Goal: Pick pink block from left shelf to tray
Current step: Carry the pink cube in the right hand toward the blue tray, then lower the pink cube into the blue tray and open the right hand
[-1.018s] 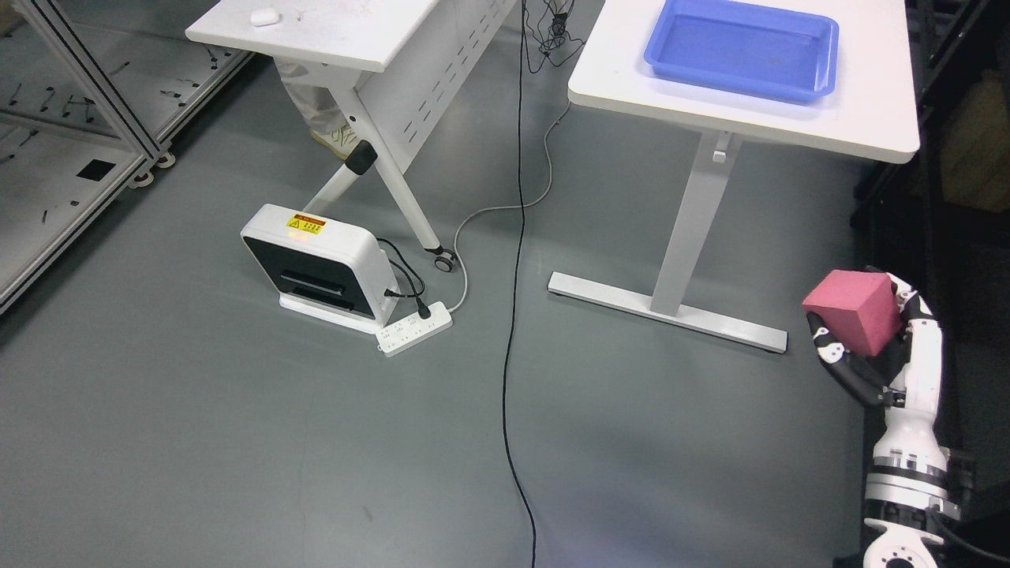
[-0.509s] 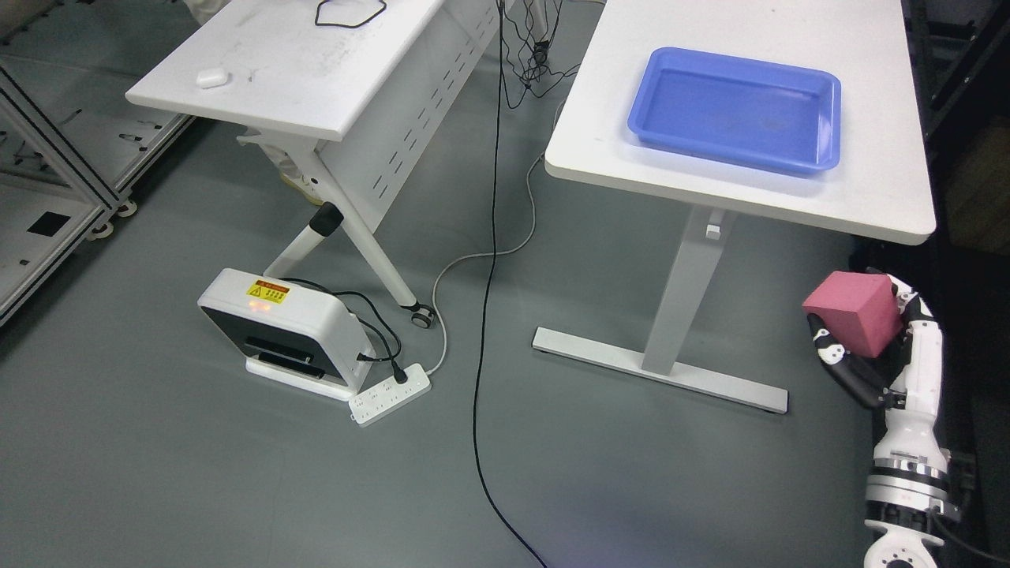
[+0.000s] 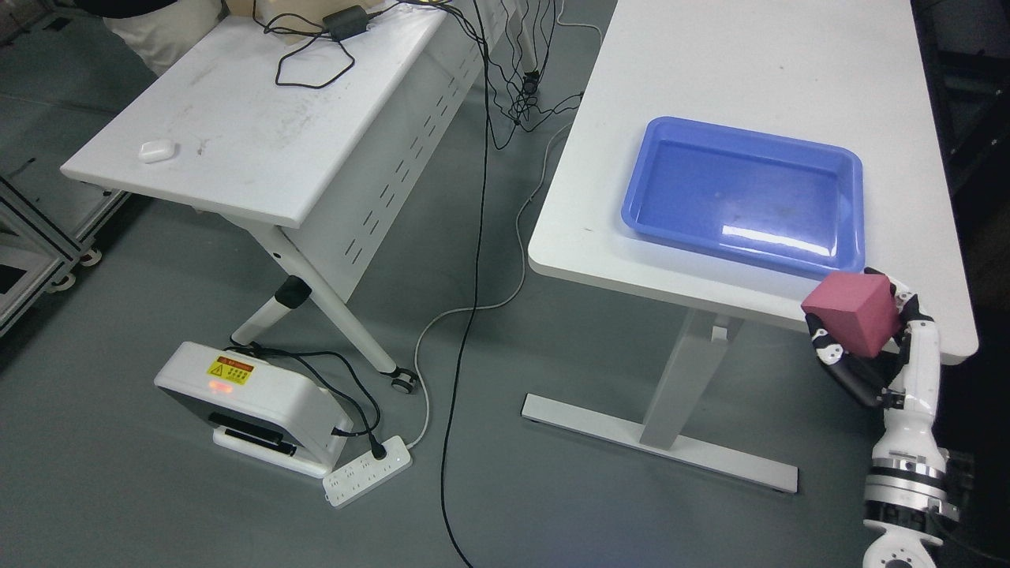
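- The grey floor [image 3: 158, 505] fills the lower half of the view, with a black cable [image 3: 473, 315] trailing across it.
- A white counter [image 3: 750, 71] stands at the right on a single white leg [image 3: 671, 386] with a flat foot bar.
- A second white counter [image 3: 260, 134] stands at the left, its top scuffed; a small white case [image 3: 155, 151] lies near its left edge, and a black adapter [image 3: 345, 19] with a looped cord sits at its far edge.
- The blue tray [image 3: 858, 197] rests near the right counter's front edge — nothing lies in it.
- A white box-shaped device [image 3: 268, 394] sits on the floor below the left counter; it carries a yellow warning label [image 3: 229, 368] with red marks, the writing too small to read.
- The right hand [image 3: 864, 347], at the end of a white and black arm rising from the lower right, is just in front of the right counter's front right corner.
- The pink block [image 3: 852, 314] is gripped in the right hand's fingers [image 3: 824, 347] — held tilted, just below the tray's near right corner.
- A white power strip [image 3: 367, 472] lies beside the device with one plug in it.
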Tool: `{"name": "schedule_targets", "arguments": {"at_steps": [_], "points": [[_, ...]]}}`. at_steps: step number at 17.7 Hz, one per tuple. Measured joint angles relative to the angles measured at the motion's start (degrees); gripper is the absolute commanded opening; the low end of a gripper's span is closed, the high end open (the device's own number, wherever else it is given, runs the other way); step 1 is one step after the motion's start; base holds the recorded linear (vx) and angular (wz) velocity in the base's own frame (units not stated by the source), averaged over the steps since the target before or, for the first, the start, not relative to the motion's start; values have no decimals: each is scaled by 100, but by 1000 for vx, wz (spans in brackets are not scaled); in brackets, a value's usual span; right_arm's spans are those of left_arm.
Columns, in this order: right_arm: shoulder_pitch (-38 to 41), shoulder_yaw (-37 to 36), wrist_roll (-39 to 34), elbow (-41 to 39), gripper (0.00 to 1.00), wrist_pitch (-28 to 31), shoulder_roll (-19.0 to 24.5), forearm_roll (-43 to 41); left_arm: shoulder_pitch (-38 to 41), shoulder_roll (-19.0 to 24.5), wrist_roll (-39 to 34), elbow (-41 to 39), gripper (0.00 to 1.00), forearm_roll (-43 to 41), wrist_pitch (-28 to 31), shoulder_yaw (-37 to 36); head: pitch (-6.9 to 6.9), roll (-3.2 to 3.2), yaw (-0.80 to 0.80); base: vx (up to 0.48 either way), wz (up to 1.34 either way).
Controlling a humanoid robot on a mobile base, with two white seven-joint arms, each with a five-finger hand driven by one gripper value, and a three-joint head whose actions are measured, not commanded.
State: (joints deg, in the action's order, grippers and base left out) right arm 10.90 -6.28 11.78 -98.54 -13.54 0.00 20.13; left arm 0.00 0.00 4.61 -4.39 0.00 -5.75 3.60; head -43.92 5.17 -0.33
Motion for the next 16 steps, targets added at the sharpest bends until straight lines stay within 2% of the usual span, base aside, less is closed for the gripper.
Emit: {"name": "schedule_targets", "arguments": {"at_steps": [5,9,16], "points": [[2,25,0,0,11,0,0,0,0,0,0,0,100,0,0,0,0,0,0,297,0],[0,50,-71,0,17,-20,0,2,0,0,0,0,100,0,0,0,0,0,0,254,-26],[2,136,-843,10,28,167,0,12,0,0,0,0,100,0,0,0,0,0,0,189,-46]]}}
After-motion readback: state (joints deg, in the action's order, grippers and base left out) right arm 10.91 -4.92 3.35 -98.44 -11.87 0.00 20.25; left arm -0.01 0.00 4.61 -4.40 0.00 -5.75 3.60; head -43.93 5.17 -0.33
